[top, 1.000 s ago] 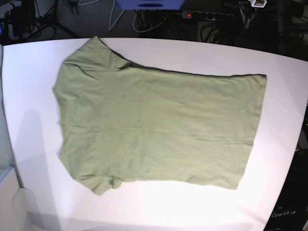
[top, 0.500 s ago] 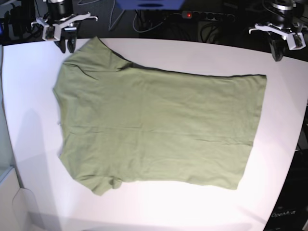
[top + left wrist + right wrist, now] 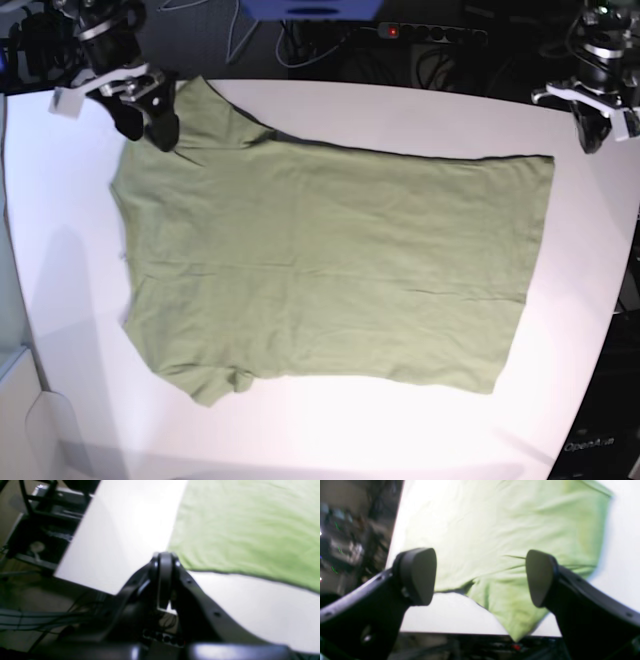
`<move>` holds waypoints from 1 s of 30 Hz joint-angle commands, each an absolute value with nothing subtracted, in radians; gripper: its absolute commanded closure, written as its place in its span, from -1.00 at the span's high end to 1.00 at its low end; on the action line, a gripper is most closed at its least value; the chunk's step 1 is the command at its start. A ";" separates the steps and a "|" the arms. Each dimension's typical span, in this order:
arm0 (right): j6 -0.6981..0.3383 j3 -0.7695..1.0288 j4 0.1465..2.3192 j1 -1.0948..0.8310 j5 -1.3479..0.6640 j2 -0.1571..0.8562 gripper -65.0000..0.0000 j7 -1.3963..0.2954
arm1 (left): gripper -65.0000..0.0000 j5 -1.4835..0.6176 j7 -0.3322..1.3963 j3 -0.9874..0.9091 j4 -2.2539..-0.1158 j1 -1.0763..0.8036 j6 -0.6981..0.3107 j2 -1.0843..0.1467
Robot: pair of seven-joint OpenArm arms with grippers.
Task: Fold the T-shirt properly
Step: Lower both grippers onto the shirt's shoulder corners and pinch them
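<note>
The olive-green T-shirt [image 3: 330, 265] lies spread flat on the white table [image 3: 400, 430], sleeves toward the left and hem toward the right. My right gripper [image 3: 148, 122] hangs open over the far left sleeve [image 3: 205, 115]. In the right wrist view its fingers [image 3: 418, 576] stand wide apart with that sleeve [image 3: 500, 597] below the gap, and nothing is held. My left gripper [image 3: 592, 135] is shut and empty, just beyond the hem's far corner [image 3: 545, 160]. In the left wrist view its closed tips [image 3: 163, 561] sit above bare table beside the shirt's edge [image 3: 237, 535].
Behind the table's far edge run dark cables and a power strip [image 3: 430, 32], with a blue object [image 3: 310, 8] at the top. The table drops off to dark floor on the right [image 3: 620, 400] and to a pale panel at the left [image 3: 10, 300].
Both arms came in from the far edge. The right gripper went down and right onto the sleeve area and opened wide. The left gripper stayed shut and shifted a fair way.
</note>
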State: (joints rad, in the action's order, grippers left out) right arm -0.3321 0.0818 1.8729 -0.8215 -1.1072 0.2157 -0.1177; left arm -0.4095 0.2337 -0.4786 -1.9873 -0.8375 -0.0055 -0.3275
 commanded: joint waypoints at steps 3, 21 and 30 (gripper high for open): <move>-0.346 0.084 1.807 -0.794 -1.190 0.254 0.66 -0.104 | -1.00 -0.410 0.249 -0.519 -2.003 -0.817 -0.038 -0.337; -0.397 0.038 1.558 -0.746 -1.221 0.245 0.65 -0.153 | -1.00 -0.344 0.535 -0.733 -2.000 -0.591 -0.262 -0.240; -0.397 -0.028 1.558 -0.751 -1.218 0.242 0.20 -0.151 | -1.00 -0.211 0.533 -0.733 -2.002 -0.558 -0.262 -0.186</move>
